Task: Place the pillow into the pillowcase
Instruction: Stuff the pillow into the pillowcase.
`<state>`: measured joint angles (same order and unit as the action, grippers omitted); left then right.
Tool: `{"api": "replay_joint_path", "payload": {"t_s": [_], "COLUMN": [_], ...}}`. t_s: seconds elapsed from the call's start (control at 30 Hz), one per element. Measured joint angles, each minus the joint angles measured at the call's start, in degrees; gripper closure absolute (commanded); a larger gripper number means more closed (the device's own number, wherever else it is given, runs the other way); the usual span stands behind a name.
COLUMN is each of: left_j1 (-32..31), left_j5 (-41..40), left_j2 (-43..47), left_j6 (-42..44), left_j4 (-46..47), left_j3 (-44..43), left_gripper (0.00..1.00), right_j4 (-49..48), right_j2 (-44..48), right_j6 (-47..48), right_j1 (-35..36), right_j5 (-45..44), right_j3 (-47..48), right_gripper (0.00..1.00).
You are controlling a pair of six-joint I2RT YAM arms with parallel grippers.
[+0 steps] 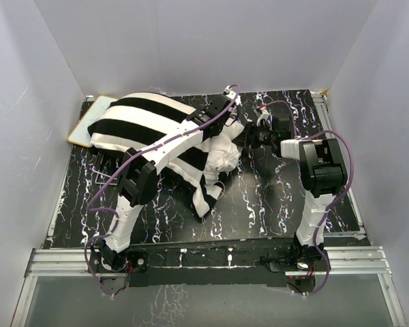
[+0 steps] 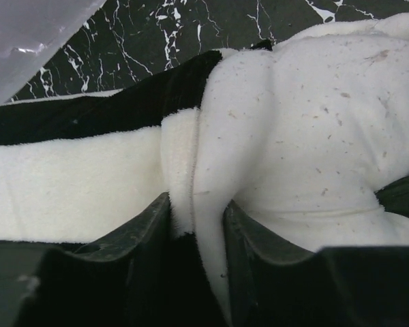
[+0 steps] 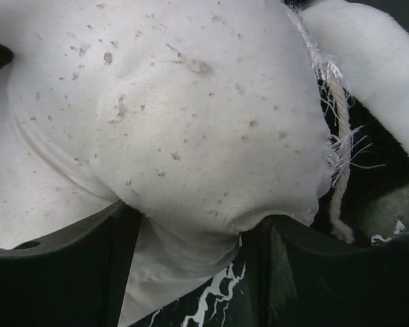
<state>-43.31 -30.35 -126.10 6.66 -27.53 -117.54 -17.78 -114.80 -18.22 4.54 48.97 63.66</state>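
When you looked from above, the pillowcase (image 1: 146,126) lay across the left and middle of the black marbled table (image 1: 273,197). Its far left end rested on a flat board (image 1: 85,126) with a pale edge. The pillow (image 1: 225,153) came out of its right end as a crumpled white bulge, and only this part of it showed. Both arms met over that opening. In this view their fingertips were lost among cables and cloth, so you could not read there how they stood.

The wrist cameras gave you what the top view did not. At the left wrist, the left gripper (image 2: 196,218) was pinching the seamed edge of the pillowcase. A fold of white fleece stood squeezed between its two dark fingers (image 2: 143,238), with a black stripe above it. Just to the right of that fold, the smooth, lint-speckled fabric of the pillow touched the hem.

At the right wrist, the right gripper (image 3: 191,235) was closing on the pillow itself. A gathered lump of white fabric filled the gap between the jaws and swelled above them. This camera showed a frayed pale cord (image 3: 337,150) hanging just beside the pillow on the right. A piece of the pillowcase fleece showed in the upper right corner.
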Motion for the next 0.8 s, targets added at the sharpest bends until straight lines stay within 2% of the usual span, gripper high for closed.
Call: {"api": "replay_joint_path", "payload": {"t_s": [0.17, 0.27, 0.37, 0.53, 0.67, 0.8], "left_j1": [2.03, 3.3, 4.04, 4.94, 5.97, 7.06], "left_j5": [2.71, 5.6, 9.16, 15.5, 22.91, 31.12], "left_j2": [0.02, 0.07, 0.15, 1.22, 3.65, 5.29], "left_j6": [-1.38, -2.38, -3.28, -4.57, -6.6, -10.99], "left_j4": [-1.07, -2.23, -3.63, -5.75, -5.01, -2.56], "left_j3": [0.0, -0.55, -2.23, -4.0, -3.54, -4.63], "left_gripper": [0.93, 0.99, 1.0, 1.0, 1.0, 1.0], "right_j4": [-3.13, -5.4, -7.82, -10.56, -14.56, -23.93], "right_j2": [-0.52, -1.16, -2.38, -3.76, -3.76, -2.95], "right_j6": [-2.47, -4.66, -6.73, -9.86, -13.46, -22.51], "right_j1": [0.66, 0.7, 0.96, 1.49, 1.51, 1.51], "right_j5": [0.52, 1.4, 2.19, 3.19, 4.59, 6.12], "right_j3": [0.74, 1.27, 1.88, 2.14, 2.12, 0.85], "right_gripper": [0.6, 0.72, 0.82, 0.92, 0.92, 0.92]}}
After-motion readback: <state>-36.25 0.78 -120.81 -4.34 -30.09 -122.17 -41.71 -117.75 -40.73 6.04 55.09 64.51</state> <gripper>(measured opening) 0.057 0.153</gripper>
